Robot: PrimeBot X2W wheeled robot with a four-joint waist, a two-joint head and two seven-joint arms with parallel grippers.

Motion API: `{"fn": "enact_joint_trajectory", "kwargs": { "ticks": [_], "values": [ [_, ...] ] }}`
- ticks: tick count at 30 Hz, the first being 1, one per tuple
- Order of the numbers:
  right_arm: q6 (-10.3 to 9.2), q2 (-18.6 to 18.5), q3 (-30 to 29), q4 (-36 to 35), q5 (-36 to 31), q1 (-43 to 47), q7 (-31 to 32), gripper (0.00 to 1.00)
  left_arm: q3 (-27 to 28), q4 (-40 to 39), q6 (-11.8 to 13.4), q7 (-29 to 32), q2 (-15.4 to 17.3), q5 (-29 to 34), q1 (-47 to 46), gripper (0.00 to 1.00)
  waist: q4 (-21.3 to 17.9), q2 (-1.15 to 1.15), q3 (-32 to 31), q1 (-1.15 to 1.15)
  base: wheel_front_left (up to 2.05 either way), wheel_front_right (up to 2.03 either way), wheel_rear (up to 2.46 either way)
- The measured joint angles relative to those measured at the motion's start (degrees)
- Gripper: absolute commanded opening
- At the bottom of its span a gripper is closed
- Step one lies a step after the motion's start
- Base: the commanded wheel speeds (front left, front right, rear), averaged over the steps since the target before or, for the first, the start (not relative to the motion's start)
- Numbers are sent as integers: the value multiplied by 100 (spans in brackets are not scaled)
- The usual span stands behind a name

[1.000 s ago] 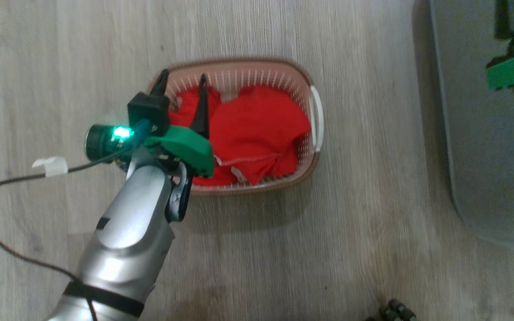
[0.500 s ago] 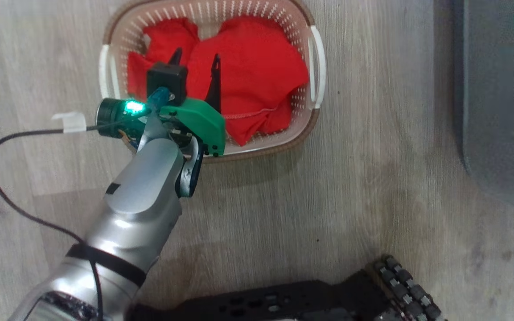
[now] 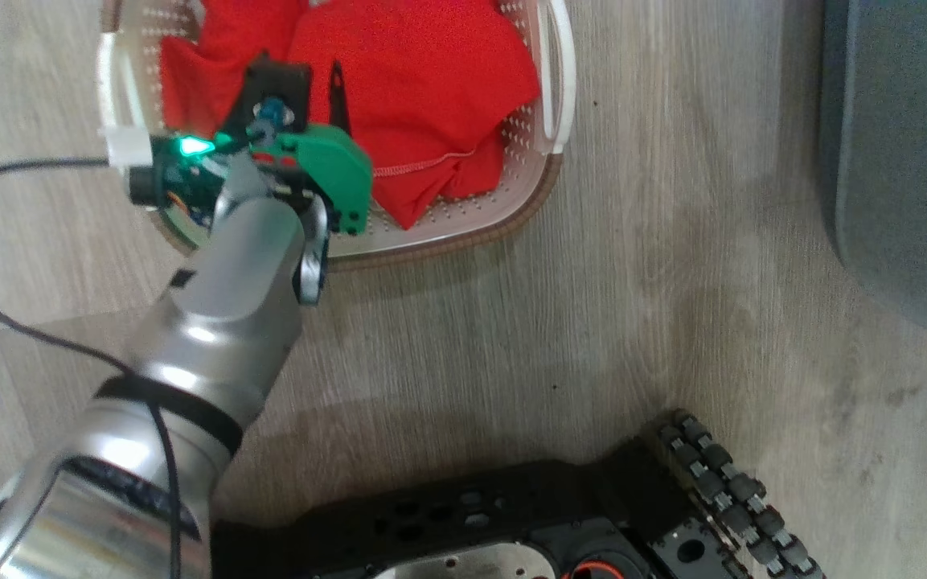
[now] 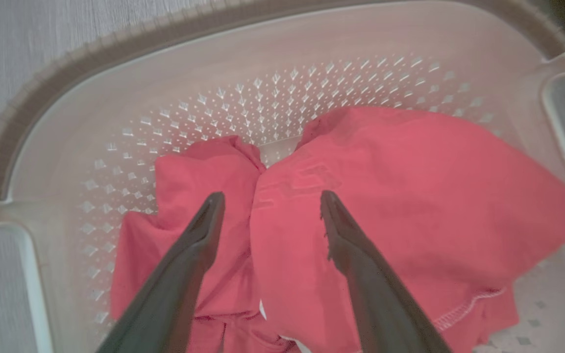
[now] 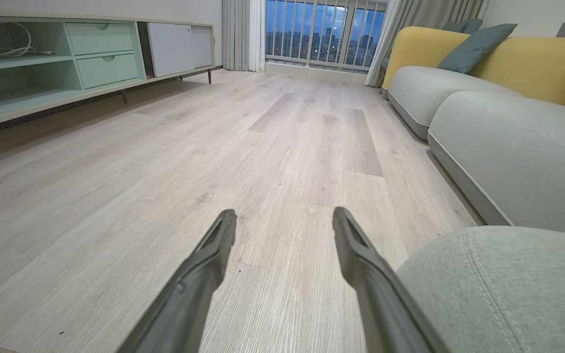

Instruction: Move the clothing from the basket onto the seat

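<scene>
Your left gripper (image 4: 271, 196) is spread wide and holds nothing. Its fingers slant down into the basket (image 4: 262, 73). The clothing (image 4: 400, 186) lies directly beyond the tips. The smaller red piece (image 4: 199, 171) sits under the left finger and the larger one under the right, so the fold where they meet falls in the gap. I can't tell whether the tips touch the cloth yet.

In the head view, the same gripper (image 3: 300, 68) is over the left half of the red heap (image 3: 431, 72), and the basket's long axis runs left to right. This arm is plainly the nearer one, so a straight push down and a close should catch fabric.

The seat (image 3: 905, 161) lies well apart to the right, across bare floor (image 3: 632, 322). Your right gripper (image 5: 283, 213) is also open and empty, just beside the seat's corner (image 5: 507, 284).
</scene>
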Motion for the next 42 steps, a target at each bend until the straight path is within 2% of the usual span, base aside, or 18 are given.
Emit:
{"fn": "enact_joint_trajectory", "kwargs": {
  "ticks": [13, 20, 21, 22, 23, 27, 33, 38, 42],
  "values": [
    [0, 22, 16, -342, 2, -133, 0, 100, -331, 1263, 689, 0, 1, 156, -821, 100, -209, 0, 492, 0, 0, 0, 0],
    [0, 96, 49, -435, 11, -178, 0, 100, -558, 1468, 724, 145, -3, 25, -979, 100, -284, 0, 561, 0, 0, 0, 0],
    [0, 110, 52, -436, 11, -177, 0, 100, -567, 1483, 722, 189, -3, -1, -1001, 80, -293, 0, 567, 0, 0, 0, 0],
    [0, 112, 56, -436, 11, -176, 0, 100, -577, 1499, 712, 212, -3, -31, -1011, 20, -299, 0, 564, 0, 0, 0, 0],
    [0, 112, 56, -436, 11, -176, 0, 100, -577, 1499, 712, 212, -3, -31, -1011, 0, -299, 0, 564, 0, 0, 0, 0],
    [0, 113, 66, -427, 11, -176, 0, 100, -619, 1536, 628, 246, -3, -163, -1011, 0, -298, 0, 507, 0, 0, 0, 0],
    [0, 125, 81, -333, 11, -172, 0, 100, -636, 1597, 323, 157, 0, -364, -967, 0, -270, 0, 273, 0, 0, 0, 0],
    [0, 144, 165, -166, 9, -78, 0, 100, -633, 1597, -27, 24, -1, -489, -689, 0, -186, 0, -145, 0, 0, 0, 0],
    [0, 149, 215, -18, 9, 149, 0, 100, -560, 1307, -118, 18, 0, -553, -413, 0, -99, 0, -501, 0, 0, 0, 0]
  ]
}}
